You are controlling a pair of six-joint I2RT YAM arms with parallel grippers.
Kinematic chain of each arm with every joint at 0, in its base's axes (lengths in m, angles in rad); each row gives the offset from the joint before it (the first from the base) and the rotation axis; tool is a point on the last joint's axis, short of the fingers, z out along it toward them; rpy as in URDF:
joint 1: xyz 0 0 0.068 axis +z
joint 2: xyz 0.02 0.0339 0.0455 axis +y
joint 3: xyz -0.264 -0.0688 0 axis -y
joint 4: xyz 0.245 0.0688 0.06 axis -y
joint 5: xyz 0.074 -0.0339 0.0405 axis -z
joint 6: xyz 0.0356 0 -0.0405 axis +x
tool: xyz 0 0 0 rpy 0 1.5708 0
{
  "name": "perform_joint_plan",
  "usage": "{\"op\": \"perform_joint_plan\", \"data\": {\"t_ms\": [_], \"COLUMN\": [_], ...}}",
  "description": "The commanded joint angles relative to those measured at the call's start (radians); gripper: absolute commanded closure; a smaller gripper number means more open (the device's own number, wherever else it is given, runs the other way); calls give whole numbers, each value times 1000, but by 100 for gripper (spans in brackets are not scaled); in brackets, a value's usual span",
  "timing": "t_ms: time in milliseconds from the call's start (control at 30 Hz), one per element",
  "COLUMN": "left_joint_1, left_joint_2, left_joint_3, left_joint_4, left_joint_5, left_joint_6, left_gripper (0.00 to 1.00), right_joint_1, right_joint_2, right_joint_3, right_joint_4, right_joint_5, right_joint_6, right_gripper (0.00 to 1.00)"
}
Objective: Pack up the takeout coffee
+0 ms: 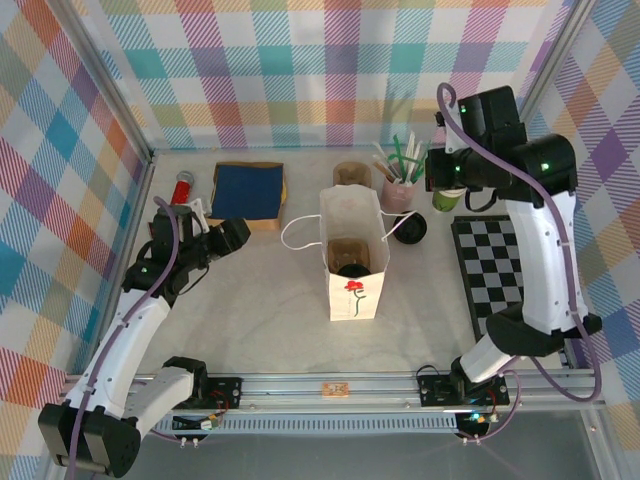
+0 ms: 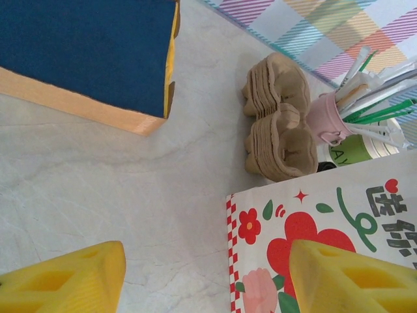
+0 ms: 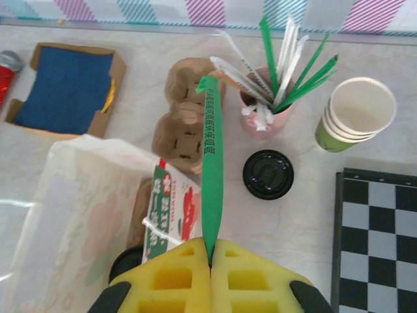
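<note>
Your right claw (image 3: 210, 261) is pinching a green wrapped straw (image 3: 212, 163) up at 2 o'clock. The takeout coffee (image 1: 350, 268) looks to be sitting inside the white bag (image 1: 356, 295) at the centre of the table (image 1: 250, 320). Your left claw (image 2: 208, 277) hangs spread at the bag's 9 o'clock. Next, swing the straw over the bag mouth and let go.

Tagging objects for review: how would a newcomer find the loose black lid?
Start at the white bag standing in the middle; the lid lies right of it, before the checkered mat. It sits nearer the arms than the pink holder, flat and black, with no cup under it.
</note>
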Motion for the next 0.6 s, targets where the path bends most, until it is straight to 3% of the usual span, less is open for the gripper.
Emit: {"op": "perform_joint_plan", "data": {"t_ms": [0,300,567], "left_joint_1": [-10,-13,-19], "left_joint_2": [-1,4,3], "left_joint_3": [39,45,40], "left_joint_4": [8,13,14], "left_joint_5": [0,0,-3], "left_joint_6": [26,24,17], "left_gripper": [33,33,33], "right_joint_1": [7,19,52], "right_joint_2": [-44,-106,-107], "right_joint_3": [20,-11,-50], "right_joint_4": [-47,-51,-69], "right_joint_5": [-116,-267,-288], "right_joint_6": [8,3,14], "right_gripper": [100,100,100]}}
